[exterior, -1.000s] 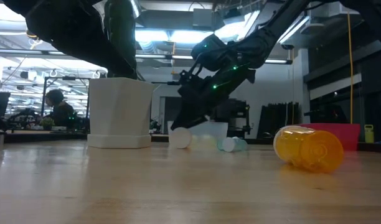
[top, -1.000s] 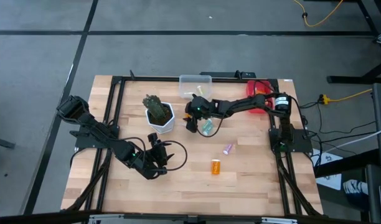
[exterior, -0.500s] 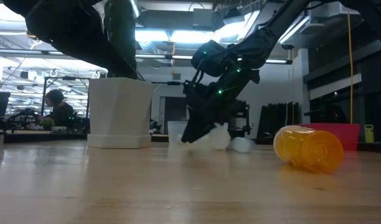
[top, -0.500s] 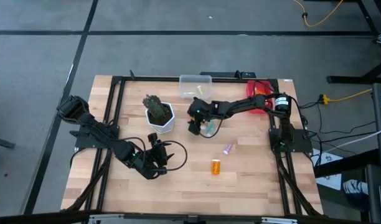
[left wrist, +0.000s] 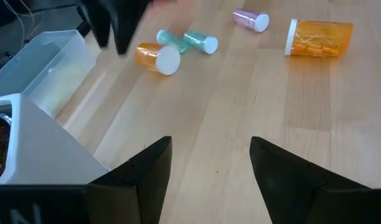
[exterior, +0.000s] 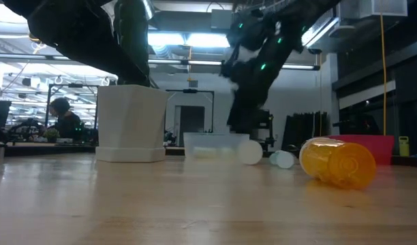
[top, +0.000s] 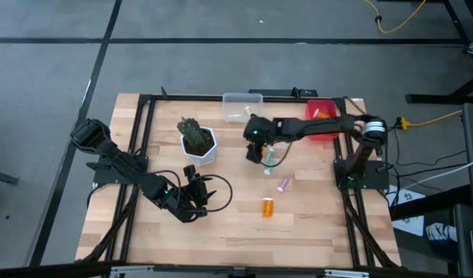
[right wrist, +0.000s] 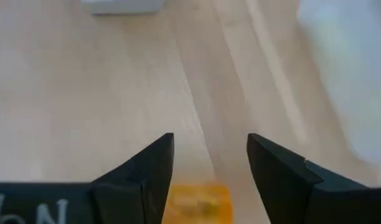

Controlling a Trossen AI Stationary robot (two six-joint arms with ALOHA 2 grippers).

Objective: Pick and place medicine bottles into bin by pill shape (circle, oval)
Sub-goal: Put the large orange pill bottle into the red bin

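My right gripper (top: pixel 256 149) is open and empty, raised above a small cluster of bottles near the table's middle. The cluster holds a small orange bottle with a white cap (left wrist: pixel 155 57) and two teal bottles (left wrist: pixel 195 42), all lying on their sides. The small orange bottle also shows below the open fingers in the right wrist view (right wrist: pixel 197 202), not touched. A pink bottle (top: pixel 283 185) and a larger orange bottle (top: pixel 267 206) lie nearer the front. My left gripper (top: pixel 195 187) is open and empty, low over the table at front left.
A white hexagonal plant pot (top: pixel 199 144) stands left of the cluster. A clear bin (top: pixel 243 107) sits at the far edge, and a red bin (top: pixel 321 120) at far right. Bare wood lies along the table's front edge.
My right gripper has gone from down beside the bottles up and toward the table's right edge. The small orange bottle and the teal bottles have shifted along the table toward the right edge and still lie on their sides.
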